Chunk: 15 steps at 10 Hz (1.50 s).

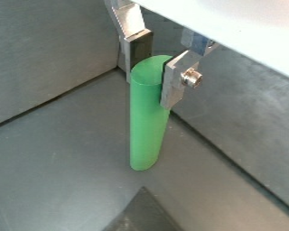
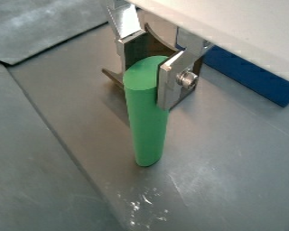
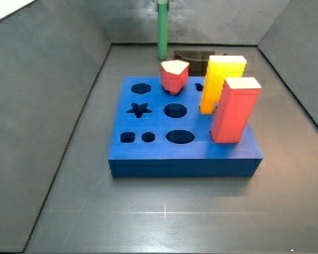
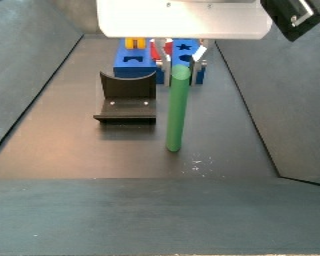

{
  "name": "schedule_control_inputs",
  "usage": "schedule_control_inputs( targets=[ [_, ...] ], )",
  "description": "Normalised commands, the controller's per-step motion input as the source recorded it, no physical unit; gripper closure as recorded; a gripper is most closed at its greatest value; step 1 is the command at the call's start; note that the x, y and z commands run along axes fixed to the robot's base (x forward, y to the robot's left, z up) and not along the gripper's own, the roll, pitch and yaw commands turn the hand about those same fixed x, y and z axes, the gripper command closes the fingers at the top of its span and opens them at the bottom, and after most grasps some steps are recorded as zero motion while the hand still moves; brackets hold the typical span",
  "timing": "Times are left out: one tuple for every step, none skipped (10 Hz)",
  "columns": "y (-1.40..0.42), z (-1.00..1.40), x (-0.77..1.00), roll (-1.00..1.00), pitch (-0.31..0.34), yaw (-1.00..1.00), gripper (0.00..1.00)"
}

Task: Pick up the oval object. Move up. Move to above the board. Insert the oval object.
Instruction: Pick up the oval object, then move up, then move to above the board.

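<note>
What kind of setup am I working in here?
Likely a lab test cell for peg insertion: grey walled floor, a blue board with shaped holes, the fixture, and the hand gripping the green oval object.

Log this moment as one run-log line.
phase: grasp | gripper at peg top, fingers flanking | oval object upright on floor | board oval hole empty

red block [image 3: 237,109] | yellow block [image 3: 222,80] | fixture [image 4: 127,96] on floor
</note>
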Motion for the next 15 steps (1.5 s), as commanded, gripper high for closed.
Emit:
schedule_control_inputs(
  targets=[
    [0.00,0.00,0.00,0.00,0.000,0.00,1.00],
    [0.00,0.83,0.00,0.00,0.000,0.00,1.00],
    [-0.07,0.82,0.01,-0.01,0.005,-0.04,1.00],
    [-0.07,0.71,-0.01,0.00,0.021,-0.04,1.00],
    [-0.03,0.52,-0.01,0.03,0.042,-0.03,1.00],
    [-0.02,0.36,0.00,0.04,0.059,-0.01,1.00],
    [0.00,0.20,0.00,0.05,0.077,0.00,1.00],
    [-0.09,1.00,0.36,0.24,0.617,-0.02,1.00],
    [-0.09,1.00,0.36,0.24,0.629,0.00,1.00],
    [-0.08,1.00,0.34,0.19,0.521,0.03,1.00],
    [-0.06,1.00,0.33,0.12,0.394,0.04,1.00],
    [-0.04,0.92,0.28,0.09,0.325,0.05,1.00],
    [-0.02,0.62,0.17,0.07,0.231,0.05,1.00],
    [-0.02,0.41,0.11,0.08,0.185,0.05,1.00],
    [-0.02,0.17,0.06,0.08,0.140,0.05,1.00]
  ],
)
